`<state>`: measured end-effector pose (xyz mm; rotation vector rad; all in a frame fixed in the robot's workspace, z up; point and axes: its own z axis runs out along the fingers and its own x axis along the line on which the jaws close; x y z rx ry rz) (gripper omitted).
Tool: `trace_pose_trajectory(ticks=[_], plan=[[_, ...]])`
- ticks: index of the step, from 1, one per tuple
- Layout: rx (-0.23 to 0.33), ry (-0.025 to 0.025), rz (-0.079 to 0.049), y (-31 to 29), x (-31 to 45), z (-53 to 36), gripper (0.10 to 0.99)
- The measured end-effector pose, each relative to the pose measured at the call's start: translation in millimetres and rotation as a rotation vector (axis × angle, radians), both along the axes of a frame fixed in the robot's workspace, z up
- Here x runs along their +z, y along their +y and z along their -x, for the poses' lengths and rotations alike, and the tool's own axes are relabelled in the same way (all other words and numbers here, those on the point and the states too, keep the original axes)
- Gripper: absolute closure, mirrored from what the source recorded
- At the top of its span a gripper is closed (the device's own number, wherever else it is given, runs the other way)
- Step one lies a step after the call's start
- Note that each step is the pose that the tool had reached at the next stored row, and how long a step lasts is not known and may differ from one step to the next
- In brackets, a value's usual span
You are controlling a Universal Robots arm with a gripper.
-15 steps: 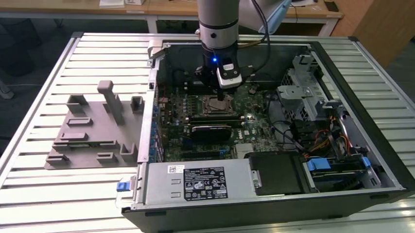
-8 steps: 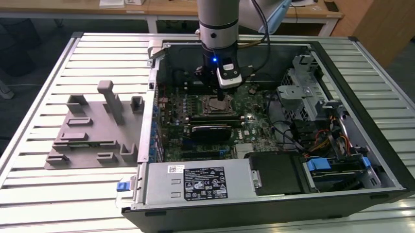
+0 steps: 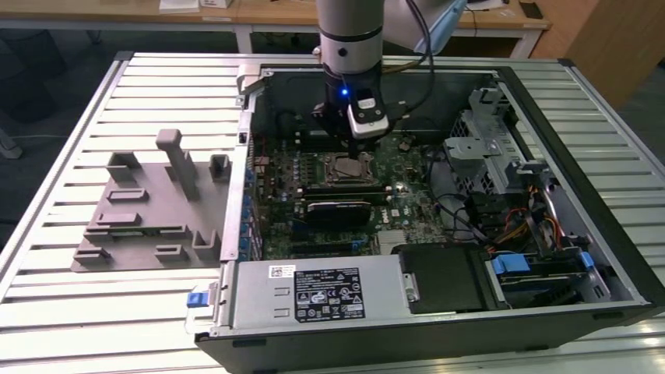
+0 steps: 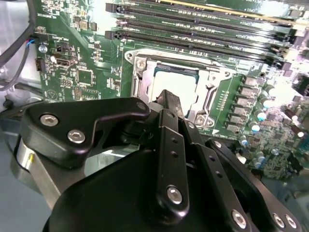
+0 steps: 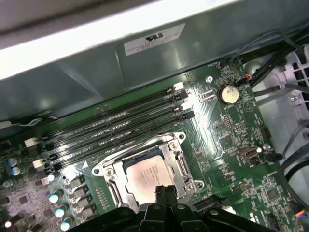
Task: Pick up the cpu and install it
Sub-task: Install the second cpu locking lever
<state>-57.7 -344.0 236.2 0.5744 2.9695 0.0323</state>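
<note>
In its socket, the pale silver square cpu lies flat; claw pinched narrow above.

exterior view high, wrist views near socket

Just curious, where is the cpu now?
In both wrist views the cpu lies in the motherboard's socket, beside the memory slots, just under the end effector.

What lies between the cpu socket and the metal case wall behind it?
In the first wrist view, a bank of black memory slots runs between the cpu in its socket and the grey case wall; the slots appear empty.
</note>
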Motion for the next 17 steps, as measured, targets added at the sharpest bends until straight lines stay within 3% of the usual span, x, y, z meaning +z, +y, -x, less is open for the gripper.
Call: trace_pose_trajectory(ticks=[4, 10, 11, 14, 15, 17], plan=[[0.0, 0.0035, 0.0, 0.0, 7.5, 0.0, 0.98], [0.0, 0.0054, 0.0, 0.0, 8.1, -0.1, 0.98], [0.0, 0.0119, 0.0, 0.0, 7.8, -0.3, 0.98], [0.0, 0.0377, 0.0, -1.1, 7.2, -0.8, 0.98], [0.0, 0.0417, 0.0, -1.9, 7.2, -0.9, 0.98], [0.0, 0.0439, 0.001, -4.0, 7.0, -0.9, 0.98]])
